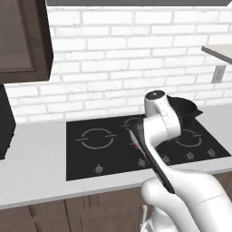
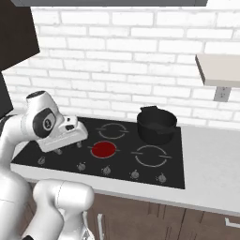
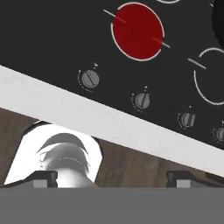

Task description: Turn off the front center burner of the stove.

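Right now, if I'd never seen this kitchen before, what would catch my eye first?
Probably the glowing red front center burner, a small solid disc in the middle of the black stove, just behind its row of knobs. Next, the black pot at the stove's back right corner, against the white brick wall. The white robot arm bends over the cooktop's front.

A black pot [image 2: 157, 124] is seen at the back right, near a white brick wall [image 2: 117, 61]. A grey countertop [image 1: 34, 158] is flanked by dark upper cabinets [image 1: 22, 41]; a wall outlet [image 2: 221, 93], possibly, is mounted under a pale shelf [image 2: 218, 68].
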